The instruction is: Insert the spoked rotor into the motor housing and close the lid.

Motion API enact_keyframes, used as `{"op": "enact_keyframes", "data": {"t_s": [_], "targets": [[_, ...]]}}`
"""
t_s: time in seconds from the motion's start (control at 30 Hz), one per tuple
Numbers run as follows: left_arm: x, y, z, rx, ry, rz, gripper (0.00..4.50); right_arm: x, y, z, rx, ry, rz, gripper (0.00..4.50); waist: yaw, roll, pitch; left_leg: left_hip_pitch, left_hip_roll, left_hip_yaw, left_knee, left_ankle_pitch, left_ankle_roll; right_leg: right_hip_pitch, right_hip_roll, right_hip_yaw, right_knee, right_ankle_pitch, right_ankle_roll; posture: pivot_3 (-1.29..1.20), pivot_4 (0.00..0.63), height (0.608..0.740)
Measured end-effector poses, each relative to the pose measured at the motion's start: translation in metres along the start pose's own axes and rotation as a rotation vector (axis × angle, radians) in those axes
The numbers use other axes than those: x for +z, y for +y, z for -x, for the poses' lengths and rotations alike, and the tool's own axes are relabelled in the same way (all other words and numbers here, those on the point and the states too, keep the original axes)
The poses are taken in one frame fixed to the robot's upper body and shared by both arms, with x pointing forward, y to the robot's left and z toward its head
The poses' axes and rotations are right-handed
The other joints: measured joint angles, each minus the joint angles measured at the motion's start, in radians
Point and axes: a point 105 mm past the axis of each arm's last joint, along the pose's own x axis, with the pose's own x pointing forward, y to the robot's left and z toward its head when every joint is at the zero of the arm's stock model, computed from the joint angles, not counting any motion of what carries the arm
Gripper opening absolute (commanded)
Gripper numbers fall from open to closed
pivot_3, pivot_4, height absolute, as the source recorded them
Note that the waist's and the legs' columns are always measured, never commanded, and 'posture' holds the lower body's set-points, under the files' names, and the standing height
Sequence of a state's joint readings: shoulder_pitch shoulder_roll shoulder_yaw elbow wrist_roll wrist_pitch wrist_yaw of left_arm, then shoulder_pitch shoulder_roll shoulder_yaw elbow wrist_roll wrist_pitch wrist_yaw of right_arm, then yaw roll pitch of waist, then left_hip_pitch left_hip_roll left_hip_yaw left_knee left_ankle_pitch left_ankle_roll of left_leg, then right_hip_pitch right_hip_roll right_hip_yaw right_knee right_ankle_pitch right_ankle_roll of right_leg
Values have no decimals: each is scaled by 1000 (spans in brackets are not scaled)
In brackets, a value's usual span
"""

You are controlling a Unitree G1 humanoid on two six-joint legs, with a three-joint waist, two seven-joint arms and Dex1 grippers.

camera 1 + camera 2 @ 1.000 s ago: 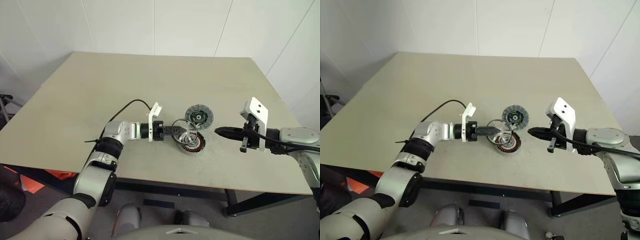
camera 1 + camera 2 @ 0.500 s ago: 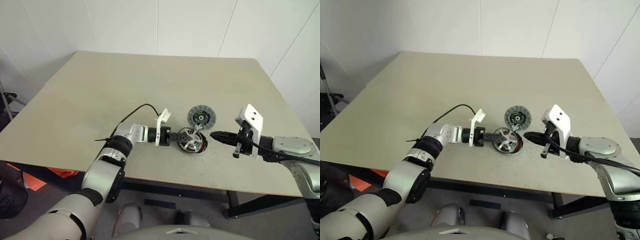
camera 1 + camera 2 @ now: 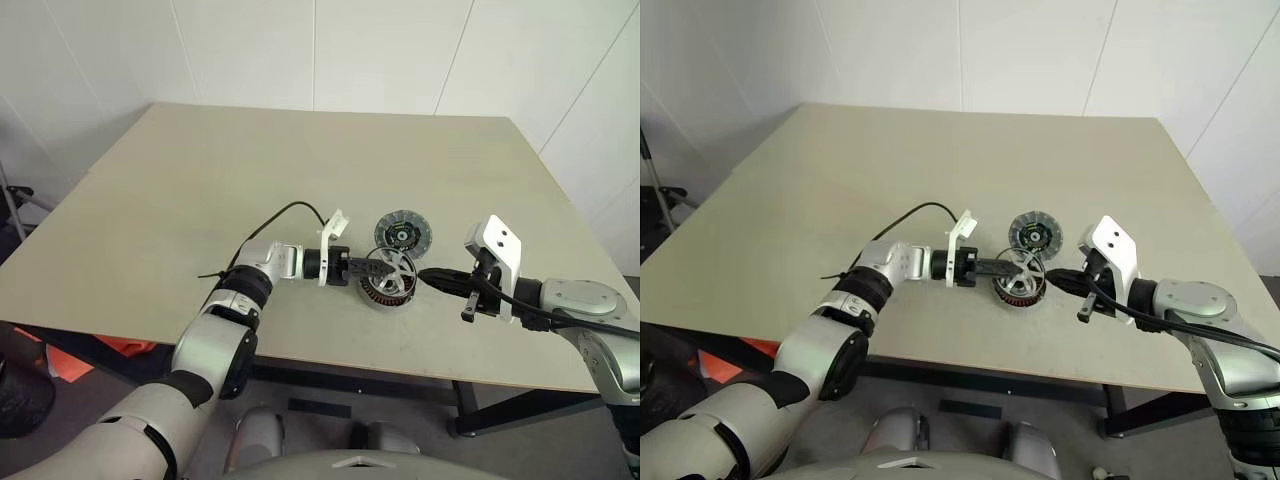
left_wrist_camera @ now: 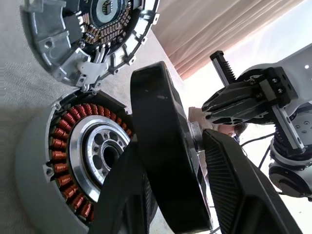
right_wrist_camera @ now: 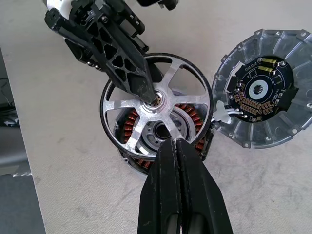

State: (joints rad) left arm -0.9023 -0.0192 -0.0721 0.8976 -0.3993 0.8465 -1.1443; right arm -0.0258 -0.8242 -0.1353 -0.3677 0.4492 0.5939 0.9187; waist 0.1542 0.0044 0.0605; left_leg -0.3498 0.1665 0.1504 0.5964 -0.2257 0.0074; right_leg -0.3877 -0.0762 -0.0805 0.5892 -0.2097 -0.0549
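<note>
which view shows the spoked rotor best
The right wrist view: the spoked rotor faces the camera, most spokes and part of the hub visible, tilted over the motor housing, held by the left gripper. The left wrist view gives it edge-on between the fingers; the eye views show it small.

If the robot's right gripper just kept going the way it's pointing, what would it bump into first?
Most likely the spoked rotor, held by the left gripper over the motor housing. The shut right gripper aims at its rim, though depth is unclear.
</note>
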Motion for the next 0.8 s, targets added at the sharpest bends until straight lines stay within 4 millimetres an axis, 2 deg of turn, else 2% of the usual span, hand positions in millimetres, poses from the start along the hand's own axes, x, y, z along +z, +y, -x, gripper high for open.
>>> {"op": "enact_keyframes", "data": {"t_s": [0.2, 0.33, 0.8], "targets": [[-2, -1, -3, -6, 10, 0, 1219, -2, 0, 0, -5, 5, -5, 0, 0, 0, 0, 0, 0, 0, 0, 0, 0, 0, 0, 0, 0, 3, -6, 0, 0, 740], [-6, 4, -2, 13, 17, 4, 1219, -4, 2, 0, -5, 9, -8, 0, 0, 0, 0, 0, 0, 0, 0, 0, 0, 0, 0, 0, 0, 0, 0, 0, 0, 740], [-8, 10, 0, 35, 14, -2, 1219, -3, 2, 0, -18, 9, -4, 0, 0, 0, 0, 1, 0, 0, 0, 0, 0, 3, 0, 0, 0, 0, 1, 0, 0, 740]]}}
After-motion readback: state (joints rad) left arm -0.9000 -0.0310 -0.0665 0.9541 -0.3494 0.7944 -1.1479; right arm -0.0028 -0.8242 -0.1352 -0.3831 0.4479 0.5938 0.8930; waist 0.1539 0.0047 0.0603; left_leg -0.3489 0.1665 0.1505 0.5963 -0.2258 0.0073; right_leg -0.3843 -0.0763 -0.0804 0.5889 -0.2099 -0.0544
